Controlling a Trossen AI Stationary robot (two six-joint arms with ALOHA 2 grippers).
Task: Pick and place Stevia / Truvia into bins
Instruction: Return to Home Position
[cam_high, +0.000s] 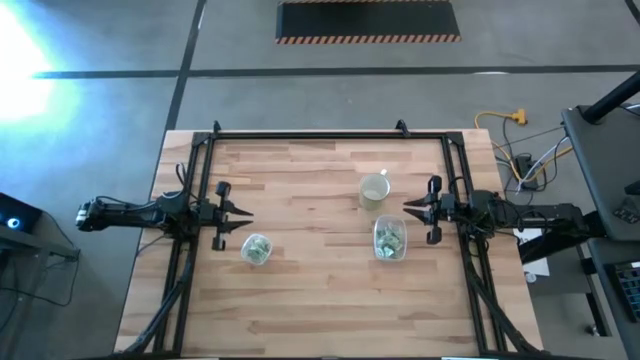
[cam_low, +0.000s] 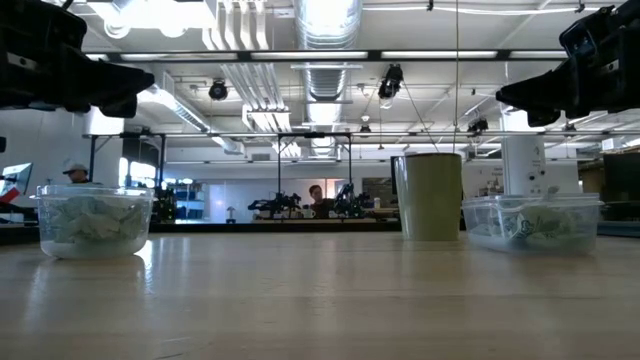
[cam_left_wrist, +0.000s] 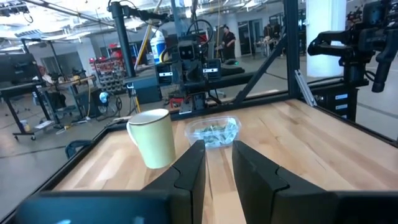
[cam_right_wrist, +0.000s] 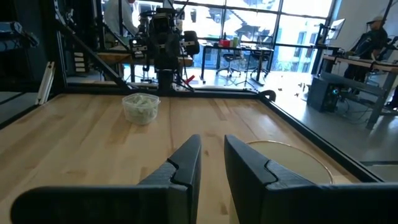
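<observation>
right gripper (cam_right_wrist: 211, 142): fingers (cam_right_wrist: 186, 163) slightly apart | round bin (cam_right_wrist: 141, 107) holding packets (cam_right_wrist: 142, 101), well ahead | mug (cam_right_wrist: 292, 153) rim close

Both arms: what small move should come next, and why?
Probably just settle at home: left gripper and right gripper hang empty at opposite edges of the table, packets lie in the round tub and rectangular tub, and no loose packet shows.

Probably a robotics lab: ceiling ducts (cam_low: 322, 30), workbenches (cam_left_wrist: 25, 93), rigs (cam_left_wrist: 189, 53).

Two clear tubs: round bin (cam_high: 244, 250) at nine o'clock, rectangular bin (cam_high: 377, 240) at three; one mug (cam_high: 374, 189) at one; packets (cam_high: 391, 238) uncountable.
</observation>
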